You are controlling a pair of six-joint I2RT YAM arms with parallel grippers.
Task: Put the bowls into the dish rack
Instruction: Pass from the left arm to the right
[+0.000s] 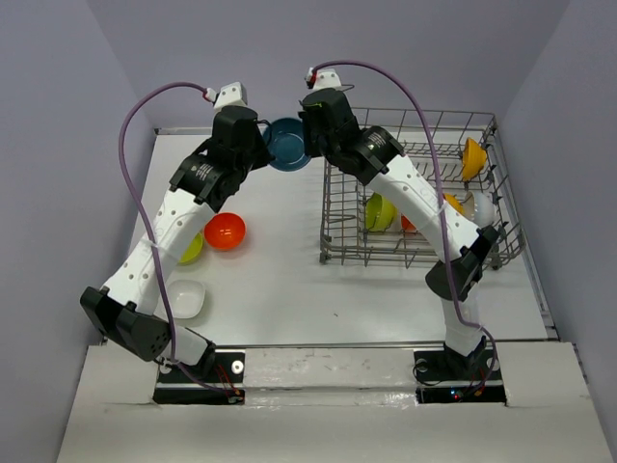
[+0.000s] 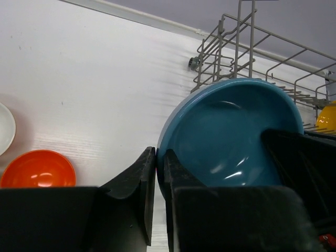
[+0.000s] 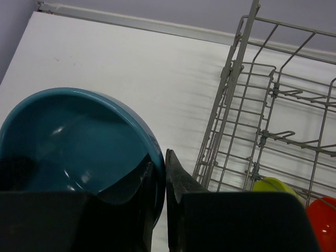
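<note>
A blue bowl [image 1: 287, 145] [image 2: 231, 131] [image 3: 79, 136] hangs above the far middle of the table, just left of the dish rack [image 1: 421, 258] [image 2: 236, 52] [image 3: 252, 131]. Both grippers hold it. My left gripper [image 1: 267, 145] [image 2: 160, 155] pinches its left rim, one finger inside and one outside. On the opposite rim my right gripper [image 1: 307, 143] [image 3: 160, 157] is shut the same way. On the table lie a red-orange bowl [image 1: 225, 231] [image 2: 38, 169], a lime green bowl [image 1: 191, 249] half under the left arm, and a squarish white bowl [image 1: 183, 299].
Inside the rack stand a lime green bowl [image 1: 379, 212] [image 3: 273, 185], a red one [image 1: 408, 224] [image 3: 323, 215], an orange-yellow one [image 1: 472, 159] and a white one [image 1: 479, 207]. My right arm reaches across the rack from its near right part to its far left corner. Walls close the table at the back and sides.
</note>
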